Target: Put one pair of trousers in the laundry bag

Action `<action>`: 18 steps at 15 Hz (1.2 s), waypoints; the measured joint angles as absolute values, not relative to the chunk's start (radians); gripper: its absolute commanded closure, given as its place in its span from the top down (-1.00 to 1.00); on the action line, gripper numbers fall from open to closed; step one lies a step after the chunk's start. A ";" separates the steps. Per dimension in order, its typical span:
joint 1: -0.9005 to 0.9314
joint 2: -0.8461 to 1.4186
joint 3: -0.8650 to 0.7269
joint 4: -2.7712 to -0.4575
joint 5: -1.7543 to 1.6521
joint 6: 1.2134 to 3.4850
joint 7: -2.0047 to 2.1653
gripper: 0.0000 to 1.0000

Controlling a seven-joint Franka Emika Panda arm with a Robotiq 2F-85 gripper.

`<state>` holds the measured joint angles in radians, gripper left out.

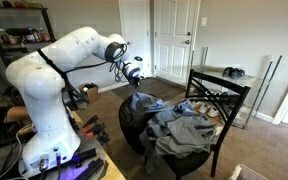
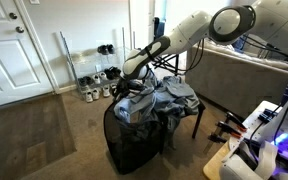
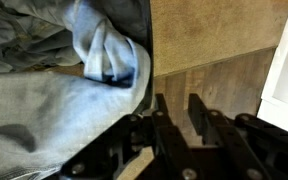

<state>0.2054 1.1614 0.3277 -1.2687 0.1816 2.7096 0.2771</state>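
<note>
Carpet (image 2: 34,130) lies open around the bag (image 2: 134,150), trousers (image 2: 174,98) heaped over its rim, chair (image 1: 222,97) beside; gripper (image 3: 179,112) parted, empty.

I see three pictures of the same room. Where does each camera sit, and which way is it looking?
An exterior view: close by the robot's base, facing white doors; the whole white arm shows.
An exterior view: near the laundry bag, facing a shoe rack; the arm reaches in from the upper right.
Wrist view: on the wrist, looking past the pincer at grey-blue cloth.
Shared: both exterior views show the laundry bag, chair and arm.
</note>
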 measured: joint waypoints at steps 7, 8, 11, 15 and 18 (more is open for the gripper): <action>0.112 1.167 0.289 -1.336 0.288 2.812 0.283 0.98; 0.102 1.167 0.266 -1.358 0.310 2.846 0.291 1.00; 0.085 1.166 0.190 -1.419 0.359 2.960 0.346 1.00; 0.127 1.134 0.044 -1.505 0.398 3.037 0.482 1.00; 0.209 1.070 -0.095 -1.608 0.413 3.040 0.593 1.00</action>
